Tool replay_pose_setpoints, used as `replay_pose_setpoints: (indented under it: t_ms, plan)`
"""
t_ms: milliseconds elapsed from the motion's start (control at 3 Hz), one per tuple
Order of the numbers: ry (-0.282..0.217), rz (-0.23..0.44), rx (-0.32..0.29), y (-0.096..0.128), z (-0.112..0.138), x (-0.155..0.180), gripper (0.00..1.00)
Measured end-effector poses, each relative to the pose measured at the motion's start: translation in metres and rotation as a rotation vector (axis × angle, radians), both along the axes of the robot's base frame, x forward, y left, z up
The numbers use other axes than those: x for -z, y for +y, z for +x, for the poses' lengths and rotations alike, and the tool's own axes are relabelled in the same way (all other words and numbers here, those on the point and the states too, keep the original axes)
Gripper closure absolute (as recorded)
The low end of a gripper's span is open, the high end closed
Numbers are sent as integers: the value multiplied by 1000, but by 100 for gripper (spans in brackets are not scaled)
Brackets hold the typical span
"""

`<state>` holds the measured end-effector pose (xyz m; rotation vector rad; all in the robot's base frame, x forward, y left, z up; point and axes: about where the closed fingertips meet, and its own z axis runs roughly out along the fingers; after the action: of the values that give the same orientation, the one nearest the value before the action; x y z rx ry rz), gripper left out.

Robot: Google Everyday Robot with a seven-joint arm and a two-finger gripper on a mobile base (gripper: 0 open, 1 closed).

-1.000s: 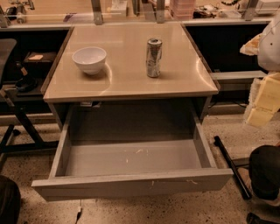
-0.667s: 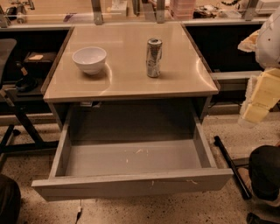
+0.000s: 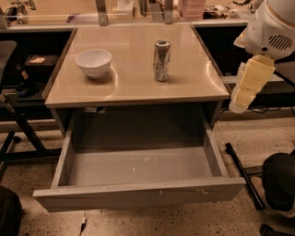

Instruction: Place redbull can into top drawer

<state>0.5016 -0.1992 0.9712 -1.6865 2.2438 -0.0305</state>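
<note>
The redbull can (image 3: pixel 162 60) stands upright on the beige table top (image 3: pixel 133 83), right of centre. The top drawer (image 3: pixel 138 173) is pulled wide open below the table, and its grey floor with whitish scuffs holds nothing. My gripper (image 3: pixel 248 85) hangs at the right edge of the view, beside the table's right side and well above table height. It is well to the right of the can, apart from it, and holds nothing that I can see.
A white bowl (image 3: pixel 93 62) sits on the table left of the can. A dark chair base (image 3: pixel 14 133) stands at the left. A black bar (image 3: pixel 242 173) and a dark object (image 3: pixel 279 182) lie on the floor at the right. A cluttered bench (image 3: pixel 138 11) runs behind.
My gripper has moved a little to the left, further into view and towards the table. The can, bowl and drawer have not moved.
</note>
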Motion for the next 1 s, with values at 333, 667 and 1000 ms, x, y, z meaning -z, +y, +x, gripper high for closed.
replay_pose_setpoints:
  t_ms: [333, 667, 1000]
  plan:
    - [-25, 41, 24, -1, 10, 2, 0]
    - [-74, 146, 95, -3, 57, 7, 0]
    - [-109, 245, 159, -4, 112, 12, 0]
